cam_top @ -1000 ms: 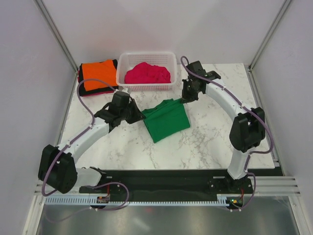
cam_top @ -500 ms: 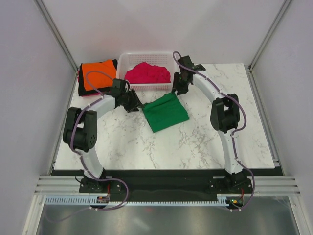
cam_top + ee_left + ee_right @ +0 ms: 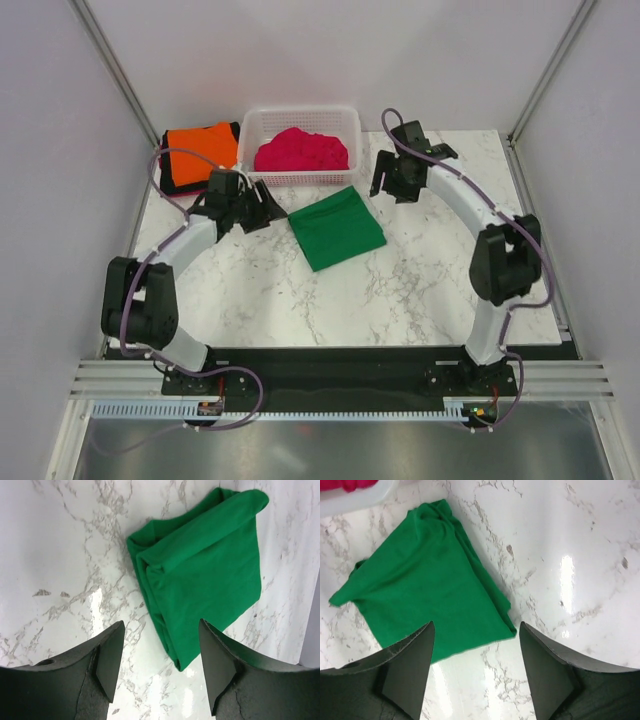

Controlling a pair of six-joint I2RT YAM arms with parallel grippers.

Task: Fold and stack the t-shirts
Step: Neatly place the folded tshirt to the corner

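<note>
1. The left tool (image 3: 258,207) (image 3: 161,630) was spread wide. Its two black fingers (image 3: 107,665) stood well apart and gripped nothing, hanging above the white marbled table (image 3: 430,270) just left of the bright green cloth t-shirt (image 3: 337,228).
2. The right tool (image 3: 385,182) (image 3: 476,627) was gaping as well, jaws parted and empty, near the green t-shirt's far right corner but not touching it.
3. The green t-shirt (image 3: 205,575) (image 3: 420,600) lay flat in the middle of the table between the two tools. It was folded into a rough rectangle set at an angle, with layered edges bunched along one side.
4. A magenta-pink t-shirt (image 3: 302,150) sat crumpled in the white plastic lattice basket (image 3: 300,112) at the far edge.
5. Left of the basket, an orange t-shirt (image 3: 200,150) lay folded on top of a dark t-shirt (image 3: 166,172), of which only the edges showed.
</note>
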